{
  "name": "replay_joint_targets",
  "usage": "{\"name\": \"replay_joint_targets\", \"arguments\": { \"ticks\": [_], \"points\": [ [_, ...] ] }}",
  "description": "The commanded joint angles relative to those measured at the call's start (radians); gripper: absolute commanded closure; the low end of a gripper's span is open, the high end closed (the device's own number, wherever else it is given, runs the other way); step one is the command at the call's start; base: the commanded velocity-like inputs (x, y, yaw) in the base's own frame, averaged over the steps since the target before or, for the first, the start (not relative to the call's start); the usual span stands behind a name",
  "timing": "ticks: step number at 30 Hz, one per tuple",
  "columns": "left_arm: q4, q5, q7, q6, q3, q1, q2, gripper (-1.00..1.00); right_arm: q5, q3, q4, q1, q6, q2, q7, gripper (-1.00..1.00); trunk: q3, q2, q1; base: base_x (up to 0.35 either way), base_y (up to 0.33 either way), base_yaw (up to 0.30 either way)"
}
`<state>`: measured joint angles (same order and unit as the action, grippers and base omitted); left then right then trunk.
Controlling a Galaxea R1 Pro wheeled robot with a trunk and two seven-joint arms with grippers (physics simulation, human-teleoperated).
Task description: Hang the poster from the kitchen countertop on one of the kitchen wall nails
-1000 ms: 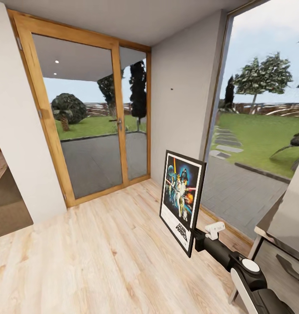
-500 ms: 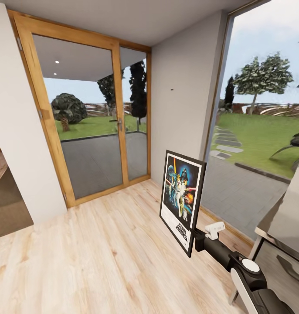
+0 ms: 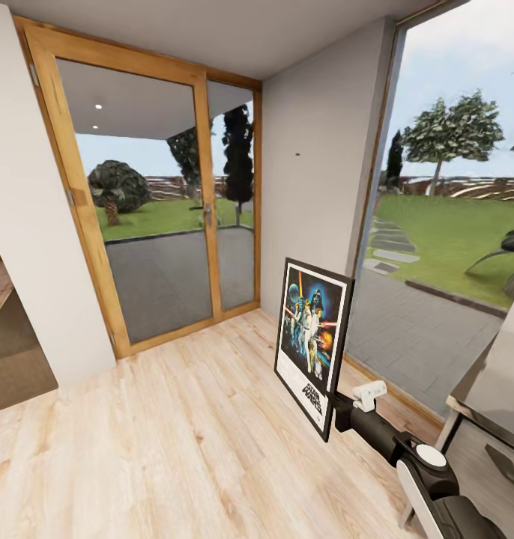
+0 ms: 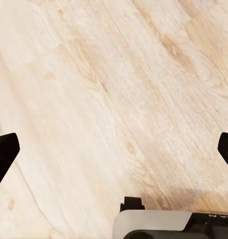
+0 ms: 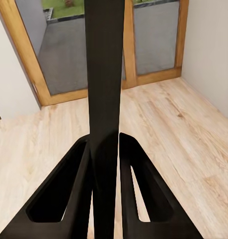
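The Star Wars poster [image 3: 311, 341], black-framed with a white border, stands upright above the wooden floor. My right gripper [image 3: 335, 410] is shut on its lower right edge. In the right wrist view the poster's edge [image 5: 105, 74] is a dark vertical strip clamped between the two black fingers [image 5: 76, 174]. A tiny dark wall nail [image 3: 297, 155] sits high on the pale wall beyond the poster. A corner of the glossy kitchen countertop [image 3: 498, 378] shows at the far right. My left gripper [image 4: 114, 149] hangs open over bare floor, its fingertips [image 4: 4, 154] wide apart.
A wood-framed glass door [image 3: 156, 202] stands left of the nail wall. A tall window [image 3: 452, 195] onto the garden is to the right of it. A pale wall corner [image 3: 32, 247] juts in at the left. Light plank floor [image 3: 174, 434] lies ahead.
The whole view has shifted slightly, with the countertop sliding further towards the right edge. The poster and right arm hold the same place in the picture.
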<state>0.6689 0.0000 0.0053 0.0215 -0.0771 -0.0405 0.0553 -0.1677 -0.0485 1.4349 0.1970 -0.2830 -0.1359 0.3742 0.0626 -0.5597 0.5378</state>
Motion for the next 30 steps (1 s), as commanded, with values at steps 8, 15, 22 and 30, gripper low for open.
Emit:
{"name": "replay_joint_targets", "arguments": {
  "ticks": [8, 15, 22, 30],
  "points": [
    [0.001, 0.000, 0.001, 0.001, -0.001, 0.000, 0.000, -1.00, -0.012, -0.001, 0.001, 0.001, -0.009, -0.001, 0.002, 1.00, -0.023, 0.055, -0.030, 0.000, 0.000, 0.000],
    [0.001, 0.000, 0.001, 0.001, -0.001, 0.000, 0.000, -1.00, -0.012, -0.001, 0.001, 0.001, -0.009, -0.001, 0.002, 1.00, -0.045, 0.104, -0.057, 0.000, 0.000, 0.000],
    [0.001, 0.000, 0.001, 0.002, -0.001, 0.000, 0.000, -1.00, -0.012, -0.001, 0.001, 0.001, -0.009, -0.001, 0.002, 1.00, -0.067, 0.153, -0.084, 0.000, 0.000, 0.000],
    [0.001, 0.000, 0.001, 0.001, -0.001, 0.001, 0.000, -1.00, -0.013, -0.001, 0.001, 0.001, -0.007, -0.001, 0.002, 1.00, -0.070, 0.160, -0.088, 0.000, 0.000, 0.000]
  ]
}}
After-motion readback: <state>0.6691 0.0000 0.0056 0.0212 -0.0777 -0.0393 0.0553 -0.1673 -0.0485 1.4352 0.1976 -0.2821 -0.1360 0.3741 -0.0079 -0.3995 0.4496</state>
